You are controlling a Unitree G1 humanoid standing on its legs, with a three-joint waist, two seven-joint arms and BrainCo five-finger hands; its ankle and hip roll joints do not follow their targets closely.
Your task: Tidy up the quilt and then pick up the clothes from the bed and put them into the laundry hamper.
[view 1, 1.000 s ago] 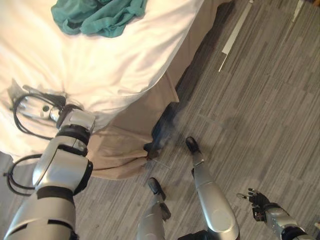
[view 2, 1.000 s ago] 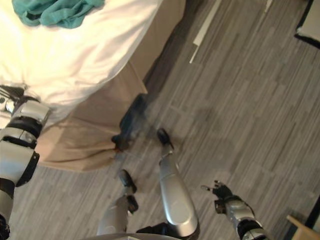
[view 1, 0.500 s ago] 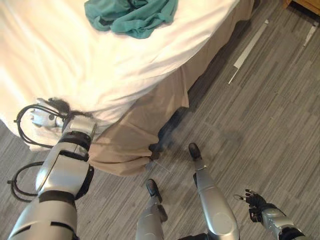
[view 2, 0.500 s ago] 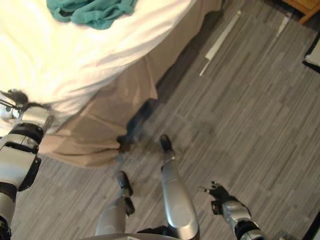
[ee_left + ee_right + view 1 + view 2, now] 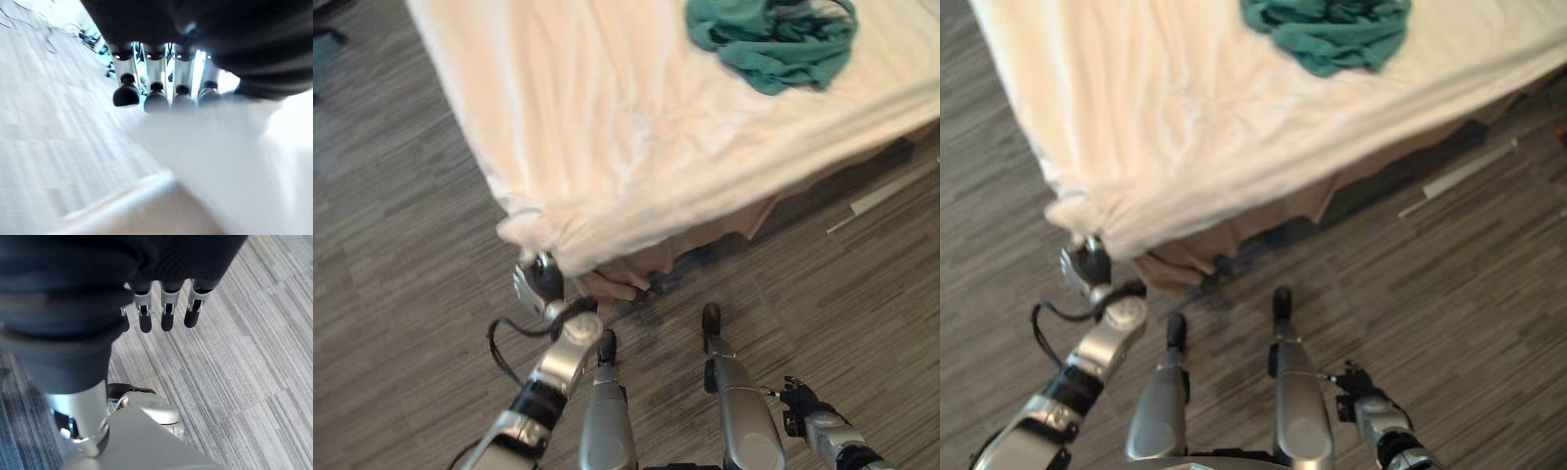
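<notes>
A white quilt (image 5: 636, 127) covers the bed, and its near corner is bunched into folds that run down to my left hand (image 5: 538, 284). That hand sits just under the corner, off the bed's edge. In the left wrist view its fingers (image 5: 156, 98) are curled onto white cloth (image 5: 220, 161). A heap of teal clothes (image 5: 773, 39) lies on the quilt at the far right, well away from both hands. My right hand (image 5: 798, 403) hangs low at my right side over the floor, its fingers (image 5: 164, 313) relaxed and holding nothing.
A beige bed skirt (image 5: 705, 245) hangs below the quilt along the near side. Grey plank floor (image 5: 391, 245) runs left of the bed and in front of it. A white strip (image 5: 891, 196) lies on the floor at the right.
The camera has swung, so the bed now lies across the top of the view. My left hand has gone from lying on the quilt's edge to below its bunched corner. The right hand still hangs.
</notes>
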